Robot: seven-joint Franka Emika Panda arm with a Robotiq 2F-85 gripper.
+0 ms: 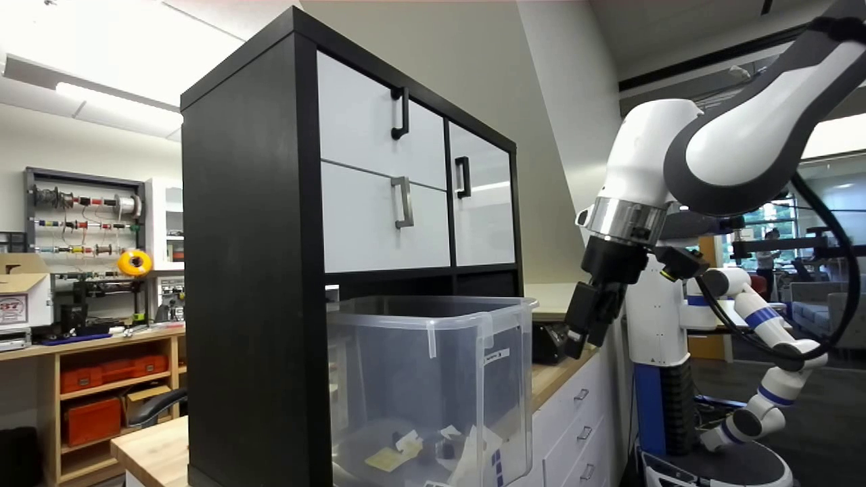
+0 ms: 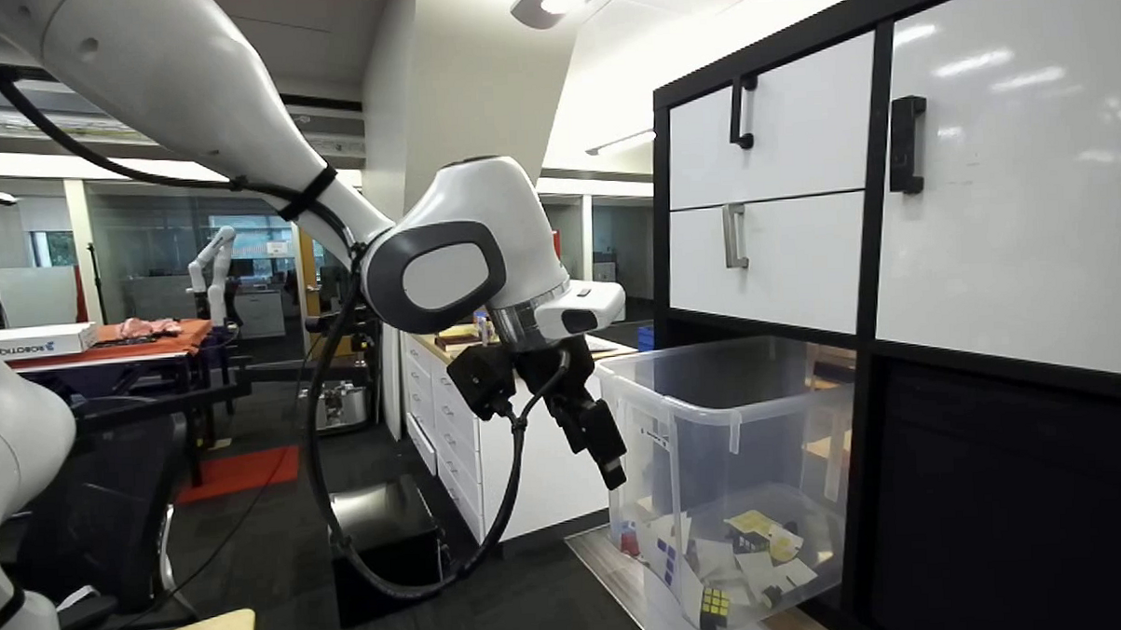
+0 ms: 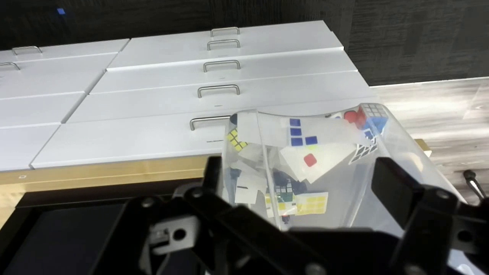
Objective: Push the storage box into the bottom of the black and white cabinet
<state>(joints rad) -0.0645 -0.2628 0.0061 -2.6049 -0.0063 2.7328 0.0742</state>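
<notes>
The storage box is a translucent clear plastic bin with an open top. It shows in both exterior views and in the wrist view. Cards and printed cubes lie in its bottom. It stands partly in the lower compartment of the black and white cabinet, and its front sticks out. My gripper is in front of the box, tilted down, with a gap to it in that exterior view. It also shows in an exterior view. In the wrist view, its fingers are wide apart with nothing between them.
White drawers with metal handles lie under the wooden counter edge. A dark object stands on the counter beside the box. A white robot stands behind my arm. A shiny black box is on the floor.
</notes>
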